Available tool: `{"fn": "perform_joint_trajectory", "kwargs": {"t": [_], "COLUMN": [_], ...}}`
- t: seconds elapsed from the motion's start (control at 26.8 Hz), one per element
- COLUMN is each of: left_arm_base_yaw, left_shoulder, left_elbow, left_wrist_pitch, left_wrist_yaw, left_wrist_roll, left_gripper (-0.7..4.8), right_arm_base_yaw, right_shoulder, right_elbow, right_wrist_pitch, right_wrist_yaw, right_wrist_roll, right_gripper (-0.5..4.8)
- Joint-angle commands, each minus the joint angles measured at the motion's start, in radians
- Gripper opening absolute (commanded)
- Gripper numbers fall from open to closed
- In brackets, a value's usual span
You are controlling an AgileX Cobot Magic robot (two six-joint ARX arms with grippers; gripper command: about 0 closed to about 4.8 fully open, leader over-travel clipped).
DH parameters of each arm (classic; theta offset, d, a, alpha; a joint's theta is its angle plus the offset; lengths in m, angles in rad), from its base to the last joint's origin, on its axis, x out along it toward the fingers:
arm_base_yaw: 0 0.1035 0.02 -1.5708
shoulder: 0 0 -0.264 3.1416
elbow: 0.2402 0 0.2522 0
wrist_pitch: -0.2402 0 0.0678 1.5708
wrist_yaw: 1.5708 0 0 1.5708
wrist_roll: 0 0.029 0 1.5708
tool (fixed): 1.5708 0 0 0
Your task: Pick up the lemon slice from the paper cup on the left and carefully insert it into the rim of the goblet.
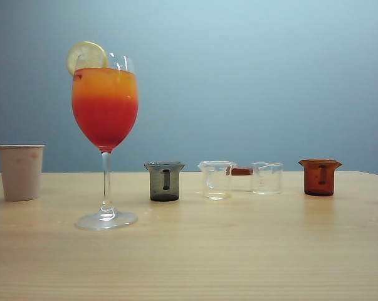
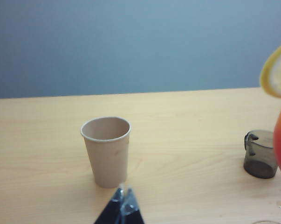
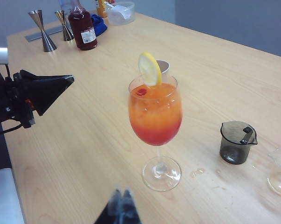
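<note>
The lemon slice (image 1: 86,57) sits wedged on the rim of the goblet (image 1: 105,106), with the paper cup (image 1: 21,171) standing well off to its left. The left gripper (image 2: 124,199) hangs clenched and empty just short of that cup, and the right gripper (image 3: 122,199) hovers near the goblet's foot, fingertips pressed together, holding nothing.

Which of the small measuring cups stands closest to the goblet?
The dark grey cup, just right of the goblet. The two clear cups and the brown one stand farther right along the row.
</note>
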Motion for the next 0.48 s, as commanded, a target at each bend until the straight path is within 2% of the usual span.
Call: {"fn": "perform_joint_trajectory", "kwargs": {"t": [0.04,0.19,0.3,0.48], "left_arm_base_yaw": [0.003,0.032,0.107,0.107], "left_shoulder": [0.0,0.0,0.0,0.0], "left_elbow": [0.003,0.003,0.003,0.003], "left_wrist_pitch": [0.02,0.004,0.006,0.005], "left_wrist_yaw": [-0.033,-0.051,-0.002,-0.002], "left_wrist_roll": [-0.002,0.018,0.017,-0.028], "left_gripper": [-0.06,-0.06,-0.06,-0.06], "right_arm_base_yaw": [0.001,0.001,0.001,0.001], "right_shoulder": [-0.002,-0.002,-0.002,-0.002], "right_elbow": [0.005,0.005,0.005,0.005], "right_wrist_pitch": [0.012,0.012,0.012,0.012], "right_wrist_yaw": [-0.001,-0.001,-0.001,-0.001], "right_wrist_roll": [-0.002,-0.002,-0.002,-0.002], "right_gripper": [-0.01,-0.01,-0.01,-0.01]}}
